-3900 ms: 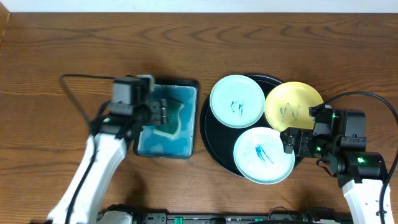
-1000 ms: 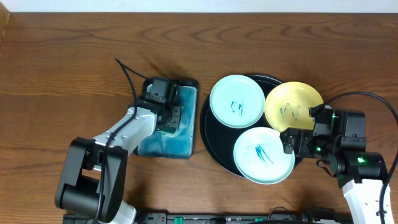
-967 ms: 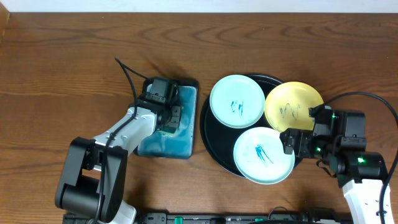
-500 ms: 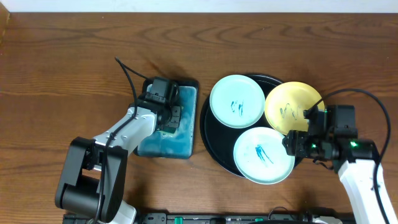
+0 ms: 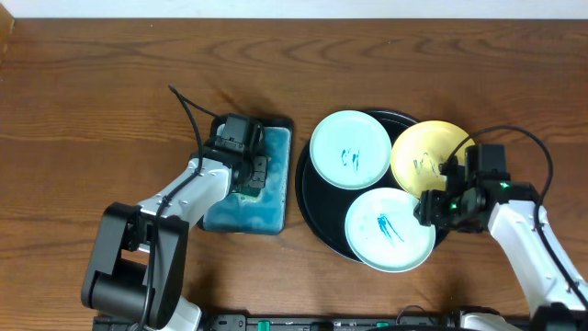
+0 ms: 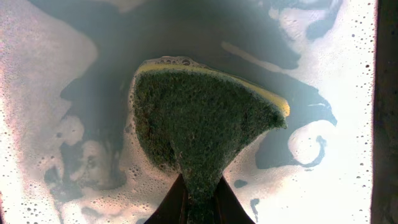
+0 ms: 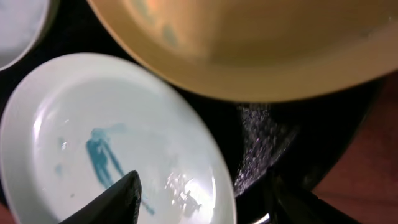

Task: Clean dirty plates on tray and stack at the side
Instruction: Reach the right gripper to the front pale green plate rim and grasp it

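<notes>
Plastic, mint-white plate (image 5: 390,230) on black tray (image 5: 312,202): light, stiff, glossy, likely slippery; best taken at thin rim; right gripper (image 7: 205,194) spread astride that rim; left gripper (image 6: 199,202) clamped on sponge (image 6: 199,118).

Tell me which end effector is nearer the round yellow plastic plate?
Right. The right end effector is beside the yellow plate; the left end effector is far off, at the rectangular blue-water basin.

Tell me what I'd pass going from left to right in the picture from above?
tub of blue water → top white plate → bottom white plate → yellow plate
</notes>
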{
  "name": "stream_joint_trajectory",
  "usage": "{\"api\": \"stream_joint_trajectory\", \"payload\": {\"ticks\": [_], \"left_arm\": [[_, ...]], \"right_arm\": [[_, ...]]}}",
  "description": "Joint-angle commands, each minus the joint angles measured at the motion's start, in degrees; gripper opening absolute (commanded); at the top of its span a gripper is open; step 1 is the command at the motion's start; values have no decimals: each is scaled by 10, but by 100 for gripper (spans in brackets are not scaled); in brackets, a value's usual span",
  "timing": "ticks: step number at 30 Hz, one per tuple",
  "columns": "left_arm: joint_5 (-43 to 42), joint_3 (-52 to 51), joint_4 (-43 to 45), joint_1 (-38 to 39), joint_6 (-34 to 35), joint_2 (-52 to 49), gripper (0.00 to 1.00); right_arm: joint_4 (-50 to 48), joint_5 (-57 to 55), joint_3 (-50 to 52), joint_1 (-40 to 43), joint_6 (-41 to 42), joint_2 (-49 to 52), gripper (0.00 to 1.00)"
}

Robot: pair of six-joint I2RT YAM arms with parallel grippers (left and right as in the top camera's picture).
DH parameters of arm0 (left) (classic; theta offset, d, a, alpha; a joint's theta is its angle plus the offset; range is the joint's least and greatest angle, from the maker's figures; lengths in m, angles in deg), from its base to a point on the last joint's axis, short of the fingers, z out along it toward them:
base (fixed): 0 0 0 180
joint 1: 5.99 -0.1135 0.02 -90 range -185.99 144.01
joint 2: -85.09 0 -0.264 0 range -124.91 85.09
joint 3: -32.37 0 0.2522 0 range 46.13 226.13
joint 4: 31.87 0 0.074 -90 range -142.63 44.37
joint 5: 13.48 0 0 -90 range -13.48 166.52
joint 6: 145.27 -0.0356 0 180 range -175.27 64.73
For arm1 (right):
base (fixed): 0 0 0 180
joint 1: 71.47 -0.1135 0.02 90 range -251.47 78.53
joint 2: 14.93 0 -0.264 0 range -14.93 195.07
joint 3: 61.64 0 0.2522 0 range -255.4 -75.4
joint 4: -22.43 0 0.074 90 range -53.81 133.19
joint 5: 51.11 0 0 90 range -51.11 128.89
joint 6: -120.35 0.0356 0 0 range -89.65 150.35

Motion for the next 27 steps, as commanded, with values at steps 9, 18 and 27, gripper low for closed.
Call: {"api": "stream_joint_trajectory", "payload": {"ticks": [9, 18, 27], "left_arm": [[-10, -3, -14, 2, 5, -23, 8], [-10, -3, -14, 2, 8, -23, 8], [-10, -3, -20, 2, 8, -23, 8]], "right_arm": [[-8, 4, 5, -6, -1, 54, 46], [-12, 15, 5, -6, 9, 67, 23], [-16, 40, 5, -6, 9, 67, 1]]}}
